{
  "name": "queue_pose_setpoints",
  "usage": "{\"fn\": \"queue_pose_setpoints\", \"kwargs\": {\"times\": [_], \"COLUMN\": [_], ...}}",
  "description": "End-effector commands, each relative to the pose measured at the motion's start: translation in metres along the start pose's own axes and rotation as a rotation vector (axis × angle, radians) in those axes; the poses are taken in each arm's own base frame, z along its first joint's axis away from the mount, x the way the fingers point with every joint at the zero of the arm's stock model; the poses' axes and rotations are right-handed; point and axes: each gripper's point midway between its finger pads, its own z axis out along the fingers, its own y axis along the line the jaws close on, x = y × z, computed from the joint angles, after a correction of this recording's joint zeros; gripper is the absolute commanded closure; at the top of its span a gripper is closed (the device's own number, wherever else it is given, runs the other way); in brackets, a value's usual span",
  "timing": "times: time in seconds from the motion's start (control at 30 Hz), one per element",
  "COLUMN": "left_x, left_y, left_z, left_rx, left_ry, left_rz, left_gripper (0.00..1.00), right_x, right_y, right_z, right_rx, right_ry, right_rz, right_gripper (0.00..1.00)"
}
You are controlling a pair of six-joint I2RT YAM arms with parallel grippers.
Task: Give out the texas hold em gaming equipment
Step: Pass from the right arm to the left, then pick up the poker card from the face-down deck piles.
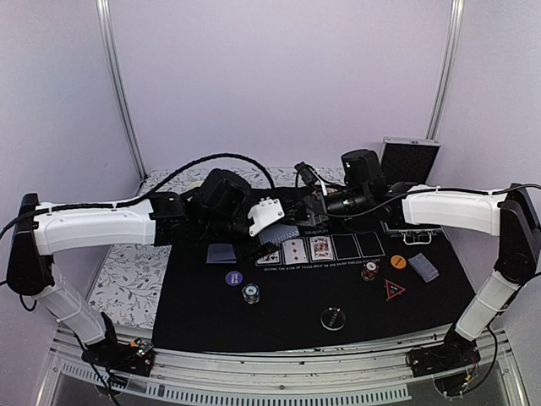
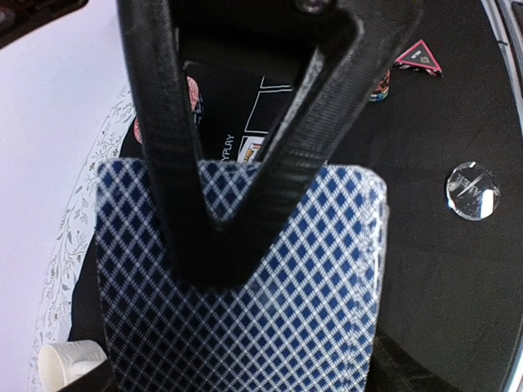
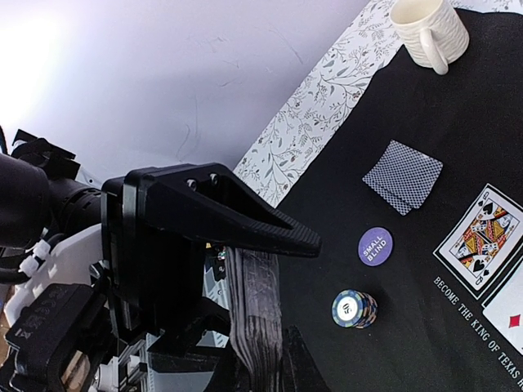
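My right gripper [image 1: 308, 216] [image 3: 286, 302] is shut on a deck of blue-backed playing cards [image 3: 270, 318], held edge-on above the black mat [image 1: 203, 321]. My left gripper [image 1: 275, 227] [image 2: 222, 261] meets it there. Its fingers [image 2: 172, 163] are at the deck's two sides, and the V over the top card's diamond back [image 2: 245, 327] is the right gripper's finger. Three face-up cards [image 1: 294, 249] lie in the printed row. Face-down cards [image 1: 222, 253], a purple disc [image 1: 234, 277] and a chip stack [image 1: 250, 293] lie on the left.
On the right lie an orange disc [image 1: 398, 262], a chip stack [image 1: 369, 273], the red-edged triangle [image 1: 395, 290] and face-down cards [image 1: 424, 266]. A clear disc [image 1: 333, 319] sits near the front. A cream mug [image 3: 429, 31] stands far left, a dark case [image 1: 409, 159] behind.
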Motion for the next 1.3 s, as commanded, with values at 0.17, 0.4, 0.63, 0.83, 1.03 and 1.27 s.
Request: {"fn": "queue_pose_setpoints", "kwargs": {"times": [0.17,0.4,0.63,0.83,1.03,1.27], "left_x": [0.0,0.0,0.004,0.005,0.006,0.008], "left_y": [0.013,0.01,0.008,0.009,0.009,0.008], "left_z": [-0.003,-0.003,0.002,0.002,0.002,0.003], "left_rx": [-0.026,-0.009,-0.007,-0.012,-0.013,-0.013], "left_ry": [-0.017,-0.019,0.003,0.009,0.015,0.02], "left_rz": [-0.024,-0.03,-0.027,-0.025,-0.021,-0.02], "left_gripper": [0.43,0.51,0.53,0.54,0.55,0.56], "right_x": [0.004,0.006,0.009,0.012,0.011,0.004], "right_y": [0.007,0.01,0.002,-0.015,-0.024,-0.029], "right_z": [0.003,0.001,0.006,0.006,-0.002,-0.015], "right_rx": [-0.009,-0.023,-0.01,0.068,0.124,0.159], "right_ry": [0.034,0.028,0.04,0.051,0.044,0.023], "right_rz": [-0.019,-0.027,-0.012,-0.022,-0.033,-0.037], "right_gripper": [0.97,0.87,0.71,0.63,0.62,0.61]}}
